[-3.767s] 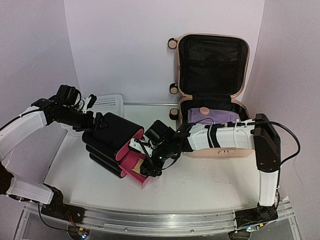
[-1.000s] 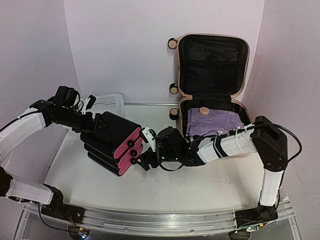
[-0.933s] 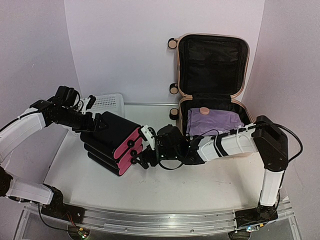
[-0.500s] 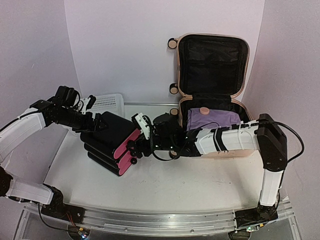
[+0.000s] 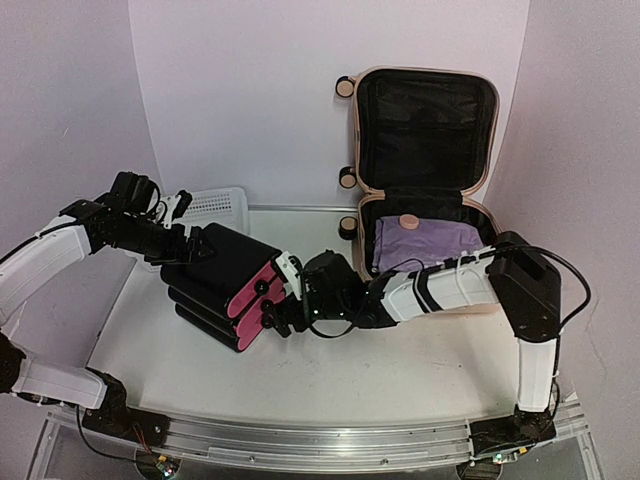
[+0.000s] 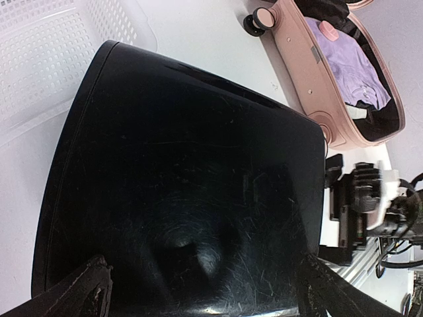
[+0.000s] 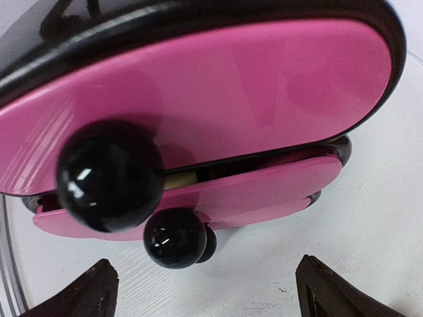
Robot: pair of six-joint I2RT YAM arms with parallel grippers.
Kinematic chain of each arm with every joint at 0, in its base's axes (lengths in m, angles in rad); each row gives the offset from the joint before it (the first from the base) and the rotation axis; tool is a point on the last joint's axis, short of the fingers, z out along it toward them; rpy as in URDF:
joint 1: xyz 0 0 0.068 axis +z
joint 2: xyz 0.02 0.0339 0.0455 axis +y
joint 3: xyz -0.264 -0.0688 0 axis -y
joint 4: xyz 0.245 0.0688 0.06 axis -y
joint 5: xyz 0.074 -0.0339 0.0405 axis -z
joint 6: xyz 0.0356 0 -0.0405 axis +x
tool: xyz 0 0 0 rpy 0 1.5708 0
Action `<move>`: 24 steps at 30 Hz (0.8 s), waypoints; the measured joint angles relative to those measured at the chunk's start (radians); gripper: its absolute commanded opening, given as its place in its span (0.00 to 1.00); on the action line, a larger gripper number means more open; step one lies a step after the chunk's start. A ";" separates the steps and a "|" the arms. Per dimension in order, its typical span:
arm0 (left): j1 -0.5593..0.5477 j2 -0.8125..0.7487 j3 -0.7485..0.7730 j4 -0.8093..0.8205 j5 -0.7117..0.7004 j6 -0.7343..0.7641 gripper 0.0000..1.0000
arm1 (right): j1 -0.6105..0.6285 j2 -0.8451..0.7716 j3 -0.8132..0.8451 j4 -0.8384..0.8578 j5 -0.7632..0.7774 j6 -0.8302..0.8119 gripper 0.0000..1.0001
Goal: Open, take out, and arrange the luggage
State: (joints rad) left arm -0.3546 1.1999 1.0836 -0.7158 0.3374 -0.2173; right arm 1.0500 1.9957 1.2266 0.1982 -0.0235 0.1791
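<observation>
The luggage (image 5: 420, 190) stands at 2 o'clock on the bench (image 5: 400, 370). Its lid is upright against the back wall, and a purple garment (image 5: 425, 240) and a small pink round piece (image 5: 407, 222) lie in its lower half. So it is open but not unpacked.

We judge the step in hand to be work on the drawer box (image 5: 225, 270), tilted at 9 o'clock. Our right hand (image 7: 206, 294) sits just in front of its three pink fronts, fingers wide apart and holding nothing. The top knob (image 7: 109, 175) looms nearest, with the middle knob (image 7: 175, 238) just below it and a third tucked behind.

To do this well, we should:
- centre one knob alone between the fingers, since the knobs crowd together and a sloppy close could catch two;
- move straight along the drawer's own line, given the box's slant.

A thin slit shows between the top and middle fronts, so one drawer may not be seated flush.

Our left hand (image 6: 201, 297) is over the box's glossy black top, fingers spread above it. It does not pinch; we cannot tell whether it braces.

Around us, the white mesh basket (image 5: 215, 208) sits at 10 o'clock behind the box, under the left arm. The right forearm stretches across in front of the luggage's near wall, so a return for the garment would need a lift over that rim.
</observation>
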 measured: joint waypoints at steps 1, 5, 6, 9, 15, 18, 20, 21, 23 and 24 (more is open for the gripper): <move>0.000 0.000 0.000 0.000 0.000 0.000 0.98 | 0.000 0.018 0.007 0.006 0.009 0.010 0.98; 0.000 0.000 0.000 0.000 0.000 0.000 0.98 | 0.000 0.088 0.039 0.034 0.042 0.058 0.98; 0.000 0.000 0.000 0.000 0.000 0.000 0.98 | 0.000 0.098 0.043 0.041 0.048 0.067 0.98; 0.000 -0.002 0.000 -0.001 0.001 -0.001 0.98 | 0.005 0.117 0.044 0.077 0.074 0.091 0.98; 0.000 -0.002 0.000 -0.005 0.002 -0.005 0.98 | 0.018 0.133 0.048 0.131 0.124 0.134 0.98; 0.000 -0.004 0.000 -0.007 0.002 -0.009 0.98 | 0.019 0.140 0.047 0.143 0.129 0.148 0.98; 0.000 -0.006 0.000 -0.009 0.002 -0.011 0.98 | 0.019 0.142 0.047 0.149 0.131 0.154 0.98; 0.000 -0.006 0.000 -0.010 0.002 -0.011 0.98 | 0.019 0.142 0.043 0.154 0.132 0.155 0.98; 0.000 -0.006 0.000 -0.010 0.002 -0.012 0.98 | 0.019 0.142 0.029 0.177 0.135 0.156 0.98; 0.000 -0.006 0.000 -0.010 0.002 -0.013 0.98 | 0.020 0.140 0.019 0.189 0.136 0.156 0.98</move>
State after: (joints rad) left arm -0.3546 1.1938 1.0836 -0.7258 0.3389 -0.2306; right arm 1.0698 2.1353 1.2457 0.3874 0.1123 0.3355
